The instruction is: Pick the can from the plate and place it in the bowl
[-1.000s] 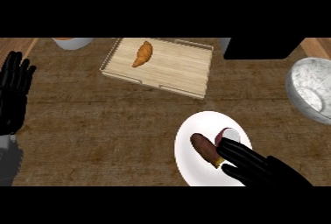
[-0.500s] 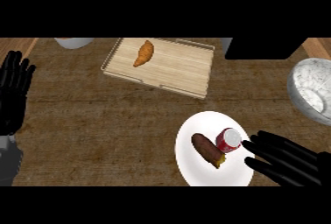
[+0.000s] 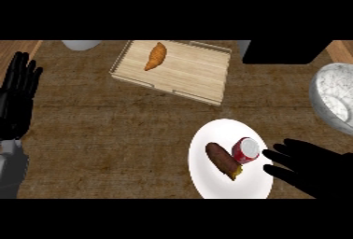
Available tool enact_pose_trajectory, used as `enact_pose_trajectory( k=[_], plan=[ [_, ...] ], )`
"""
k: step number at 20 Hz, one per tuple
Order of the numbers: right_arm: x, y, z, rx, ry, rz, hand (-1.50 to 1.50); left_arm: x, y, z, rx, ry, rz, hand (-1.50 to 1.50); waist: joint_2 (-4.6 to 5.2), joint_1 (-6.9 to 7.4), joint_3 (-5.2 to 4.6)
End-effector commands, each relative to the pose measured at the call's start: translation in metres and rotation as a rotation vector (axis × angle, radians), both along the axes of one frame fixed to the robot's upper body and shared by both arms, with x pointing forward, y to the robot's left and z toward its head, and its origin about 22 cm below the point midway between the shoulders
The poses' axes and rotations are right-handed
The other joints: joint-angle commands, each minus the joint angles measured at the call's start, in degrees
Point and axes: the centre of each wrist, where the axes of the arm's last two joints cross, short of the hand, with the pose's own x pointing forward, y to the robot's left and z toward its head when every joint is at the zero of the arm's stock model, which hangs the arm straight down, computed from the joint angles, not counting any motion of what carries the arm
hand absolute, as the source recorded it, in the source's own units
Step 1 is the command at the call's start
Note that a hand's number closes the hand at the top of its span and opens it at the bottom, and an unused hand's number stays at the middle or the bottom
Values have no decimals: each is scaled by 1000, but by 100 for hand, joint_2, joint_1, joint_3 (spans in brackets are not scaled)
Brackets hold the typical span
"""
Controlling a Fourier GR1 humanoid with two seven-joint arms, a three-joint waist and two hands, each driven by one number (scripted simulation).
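A red can [image 3: 244,150] with a pale lid stands on the white plate [image 3: 222,131] at the lower middle right, beside a brown sweet potato [image 3: 222,159]. My right hand [image 3: 310,165] lies open just right of the can, fingertips pointing at it with a small gap between. The marbled grey bowl [image 3: 333,98] sits at the right edge, partly cut off. My left hand [image 3: 17,95] rests open at the left edge, fingers up.
A wooden tray [image 3: 196,70] at the top centre holds a croissant [image 3: 156,56]. A black block [image 3: 284,51] stands at the top right, and a pale round object [image 3: 81,45] shows at the top left.
My right hand slid rightward off the plate, uncovering the can that it hid a second ago. The can, the sweet potato and the left hand have not moved.
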Motion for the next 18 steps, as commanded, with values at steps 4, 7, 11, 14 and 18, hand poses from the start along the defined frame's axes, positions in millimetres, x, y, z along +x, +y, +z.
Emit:
enact_pose_trajectory(
  k=[4, 7, 11, 14, 18],
  plan=[
    [24, 14, -11, -52, 13, -12, -150, 0, -2, -4, -12, 12, -5, 0, 1, 23, 3],
    [15, 14, -23, -56, 21, -38, -150, -6, 6, -1, -7, 4, -2, 0, -8, -10, 4],
    [29, 5, -41, -74, 47, -44, -150, 4, 2, -2, 4, -9, 6, 0, -4, -25, 5],
    [37, 19, -79, -84, 60, -48, -150, 9, -9, -5, 14, -19, 2, 0, 3, -15, 6],
    [61, 15, -89, -88, 41, -81, -150, -14, -4, 8, 5, -8, 1, 0, -5, 25, 6]
  ],
)
